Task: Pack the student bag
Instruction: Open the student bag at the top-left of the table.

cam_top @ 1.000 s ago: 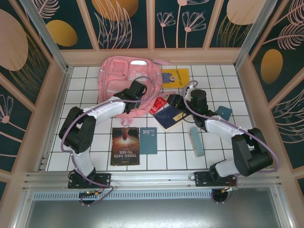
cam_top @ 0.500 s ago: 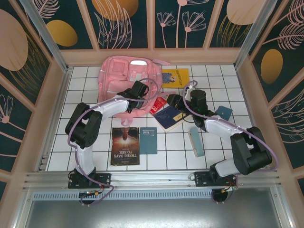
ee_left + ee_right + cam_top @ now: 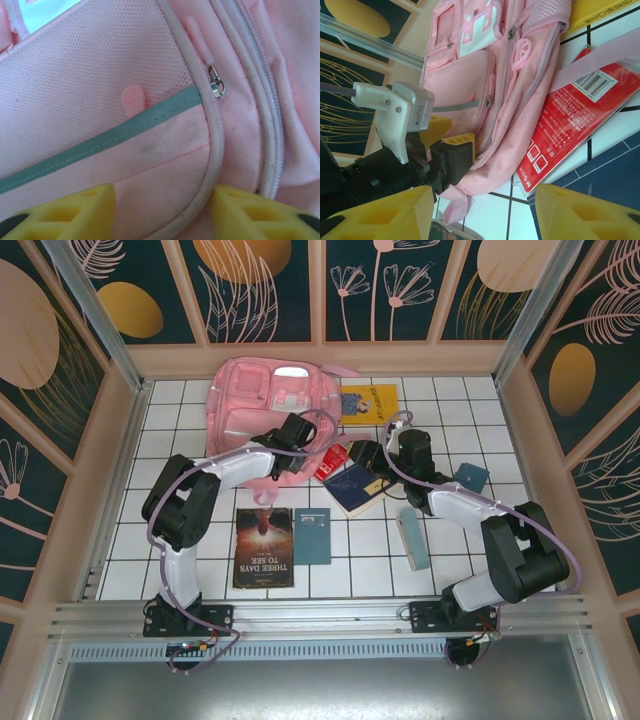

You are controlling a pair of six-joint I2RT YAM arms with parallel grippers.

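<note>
A: Where's the student bag (image 3: 250, 405) on the tiled desk (image 3: 365, 540)?
B: Far side — one soft pink mesh-and-fabric bag. The left end effector (image 3: 160, 212) straddles its piped pocket corner, jaws partly apart. The right end effector (image 3: 485, 205), just beside the bag's edge, stands wide, holding nothing.

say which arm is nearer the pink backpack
Left. The left arm reaches onto the student bag, its jaws at the front pocket's corner. The right arm is off the bag's right edge, jaws above the red packet.
</note>
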